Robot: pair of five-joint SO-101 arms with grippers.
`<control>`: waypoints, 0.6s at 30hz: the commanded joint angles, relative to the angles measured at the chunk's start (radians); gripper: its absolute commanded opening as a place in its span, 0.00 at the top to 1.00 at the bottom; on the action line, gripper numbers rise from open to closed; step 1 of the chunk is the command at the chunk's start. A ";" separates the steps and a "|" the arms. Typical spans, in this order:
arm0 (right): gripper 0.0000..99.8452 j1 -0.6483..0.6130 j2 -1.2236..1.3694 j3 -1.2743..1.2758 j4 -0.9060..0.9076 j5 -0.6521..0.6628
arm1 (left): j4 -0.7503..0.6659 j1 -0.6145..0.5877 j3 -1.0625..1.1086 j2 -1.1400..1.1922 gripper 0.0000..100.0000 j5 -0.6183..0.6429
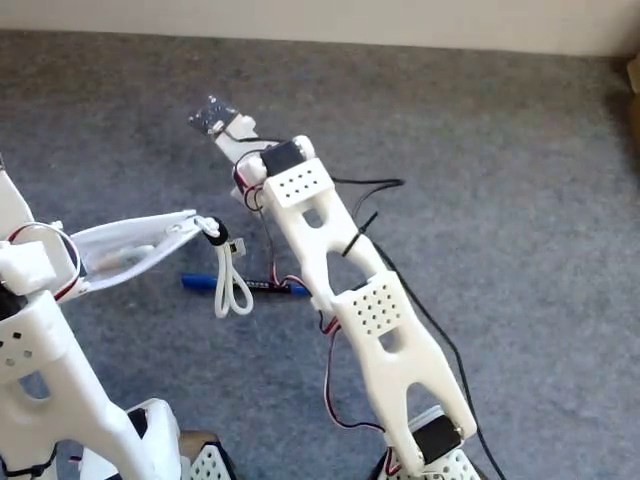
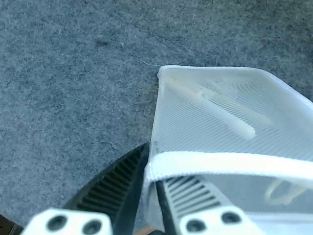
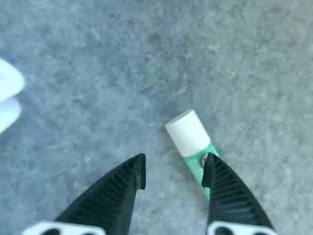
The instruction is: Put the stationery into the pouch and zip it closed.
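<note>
A white mesh pouch [image 1: 135,248] hangs well above the grey carpet, with my left gripper [image 2: 152,167] shut on its banded edge. Through the mesh of the pouch [image 2: 230,142] I see pale stick-shaped items [image 2: 222,115] inside. A looped white USB cable is by the pouch's far end. A blue pen [image 1: 245,285] lies on the carpet below the pouch. My right gripper [image 3: 173,164] is open low over the carpet, farther back [image 1: 215,120]. A glue stick [image 3: 188,134] with a white cap and green body lies against the inner side of one finger.
Grey carpet covers the whole work area, with open room to the right and at the back. A pale wall edge runs along the far side. The right arm [image 1: 350,280] stretches diagonally across the middle, its black cables trailing beside it.
</note>
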 commanded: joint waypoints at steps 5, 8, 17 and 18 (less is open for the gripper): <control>0.82 0.030 0.019 -0.036 -0.013 0.026 | 0.000 -0.013 -0.005 -0.004 0.99 0.003; 0.82 0.031 0.019 -0.030 -0.013 0.026 | 0.000 -0.015 -0.005 -0.004 0.99 0.003; 0.82 0.056 0.065 -0.027 -0.088 0.026 | 0.000 -0.016 -0.005 -0.004 0.99 0.003; 0.82 0.058 0.079 -0.031 -0.088 0.026 | 0.000 -0.016 -0.005 -0.004 0.99 0.003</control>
